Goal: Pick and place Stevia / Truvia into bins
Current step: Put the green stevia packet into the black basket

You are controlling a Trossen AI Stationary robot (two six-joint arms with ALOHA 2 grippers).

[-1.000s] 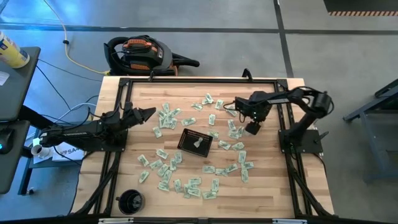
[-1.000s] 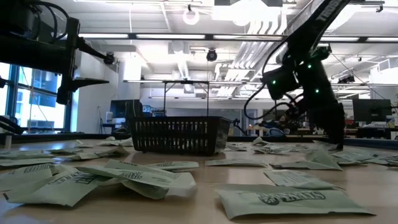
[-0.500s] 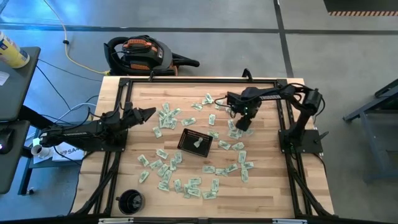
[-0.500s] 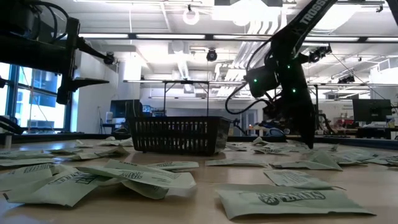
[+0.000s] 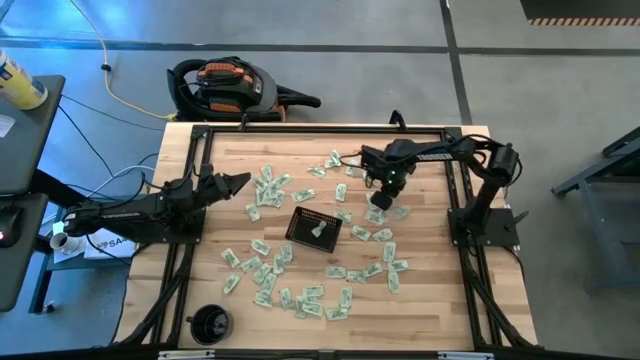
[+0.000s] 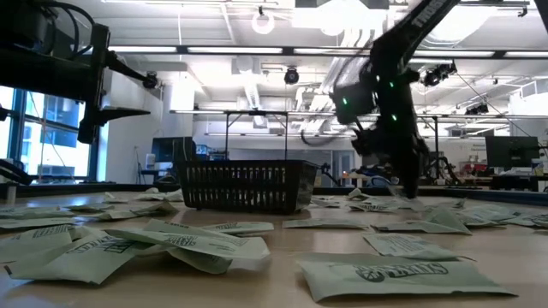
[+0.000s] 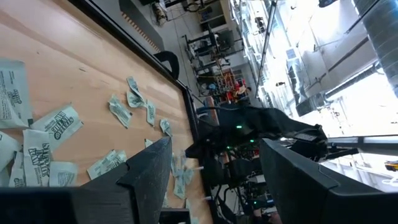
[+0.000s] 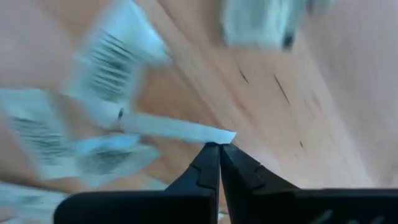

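1. Swinging inward since a second ago, the right hand (image 5: 378, 201) is pinching a sachet (image 8: 177, 129) by its edge, near the tray (image 5: 313, 228).
2. Sachets are looking light and floppy; edge grips suit.
3. Left hand (image 5: 238, 182) is waiting, spread.

— What surrounds the table?
— Grey concrete floor (image 5: 400, 70), with an orange-and-black vacuum (image 5: 225, 85) at the far side.
— And lighting?
— Ceiling strip lights (image 6: 240, 50); windows (image 6: 43, 137) at left.
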